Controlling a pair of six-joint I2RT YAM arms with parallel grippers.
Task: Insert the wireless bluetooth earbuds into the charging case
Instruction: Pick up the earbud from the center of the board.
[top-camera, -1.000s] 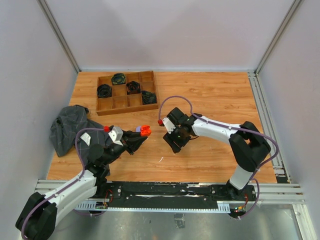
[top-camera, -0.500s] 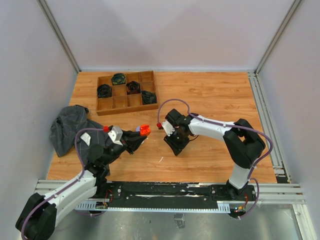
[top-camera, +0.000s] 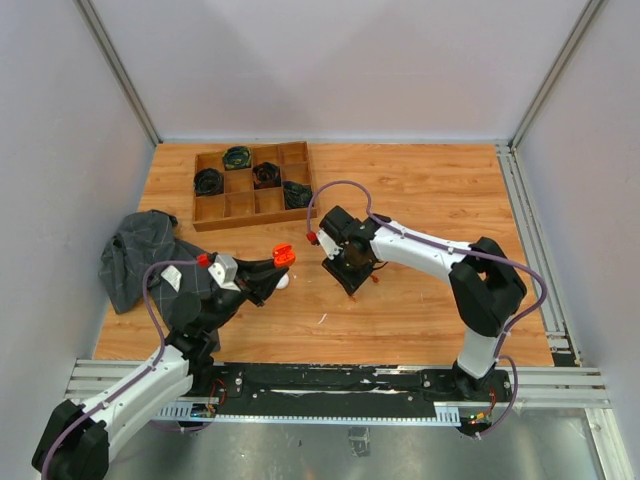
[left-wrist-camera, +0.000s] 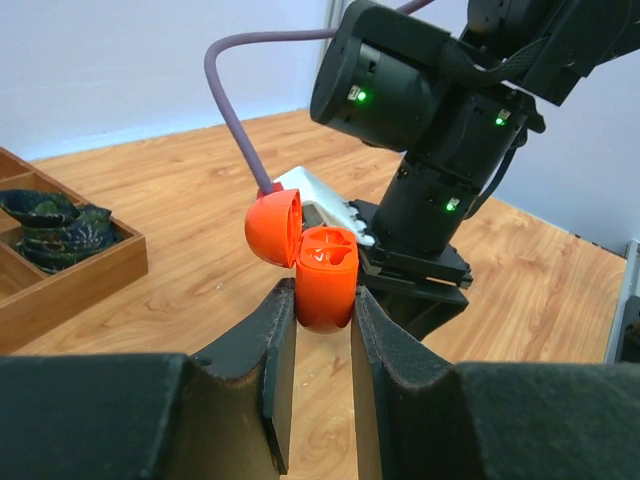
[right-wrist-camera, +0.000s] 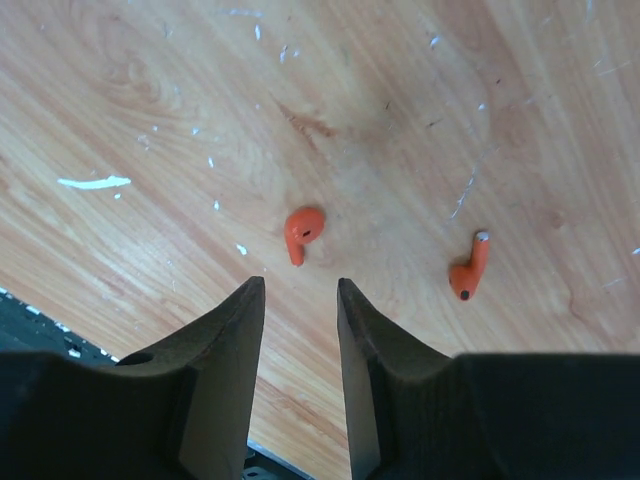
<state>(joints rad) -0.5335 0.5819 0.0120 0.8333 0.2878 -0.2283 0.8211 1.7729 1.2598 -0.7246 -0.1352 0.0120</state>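
Left fingers (left-wrist-camera: 280, 345) clench the orange charging case (left-wrist-camera: 327, 278) — lid open — mid-frame in the left wrist view. Right fingers (right-wrist-camera: 232, 345) hang parted and empty above the counter (right-wrist-camera: 150, 100); one orange earbud (right-wrist-camera: 302, 231) lies just past their tips, a second earbud (right-wrist-camera: 468, 270) further right.

Right gripper (top-camera: 352, 276) has barely moved, but its wrist has swung round. Its jaws stand narrower than before, the gap between them empty. Left gripper (top-camera: 276, 268), clamped on the open orange charging case (top-camera: 283, 255), has barely moved.
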